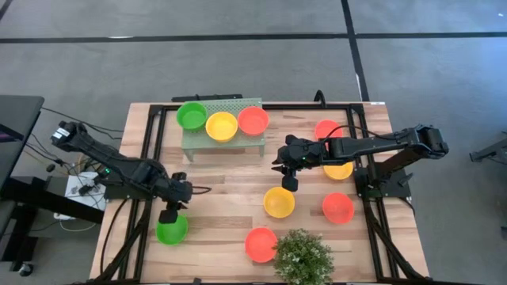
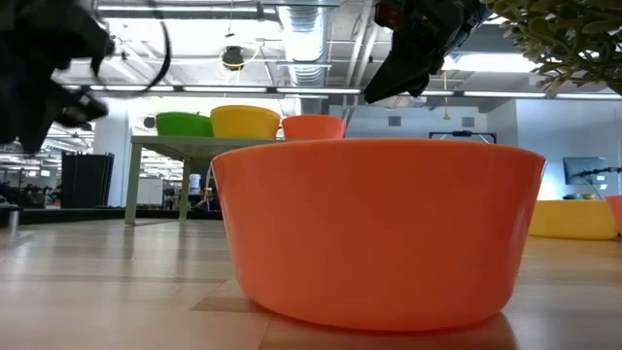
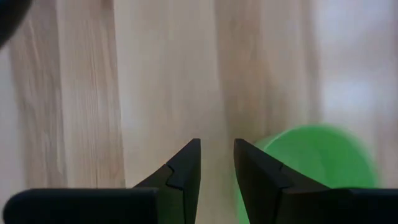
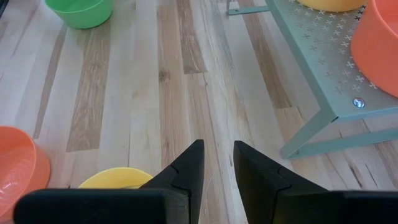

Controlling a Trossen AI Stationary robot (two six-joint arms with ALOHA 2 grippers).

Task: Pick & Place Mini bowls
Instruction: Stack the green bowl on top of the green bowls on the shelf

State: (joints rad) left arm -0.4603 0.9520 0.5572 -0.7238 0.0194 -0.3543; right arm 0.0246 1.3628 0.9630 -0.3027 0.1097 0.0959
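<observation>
Three mini bowls, green (image 1: pixel 191 115), yellow (image 1: pixel 222 126) and red-orange (image 1: pixel 253 120), sit on the pale green stand (image 1: pixel 222 144). More stand on the table: green (image 1: pixel 171 230), yellow (image 1: pixel 279 203), yellow (image 1: pixel 339 170) under the right arm, and red-orange (image 1: pixel 327 128), (image 1: pixel 337 208), (image 1: pixel 261 244). My left gripper (image 1: pixel 169 218) hangs part open over the green bowl's far rim, with that bowl (image 3: pixel 317 163) beside its fingers (image 3: pixel 217 155). My right gripper (image 1: pixel 290 187) hovers part open just beyond the yellow bowl (image 4: pixel 115 178) and holds nothing.
A bushy potted plant (image 1: pixel 302 256) stands at the near edge beside the red-orange bowl, which fills the low view (image 2: pixel 379 233). The stand's legs (image 4: pixel 311 142) rise close to my right gripper. Bare wood (image 1: pixel 222 186) lies between the two arms.
</observation>
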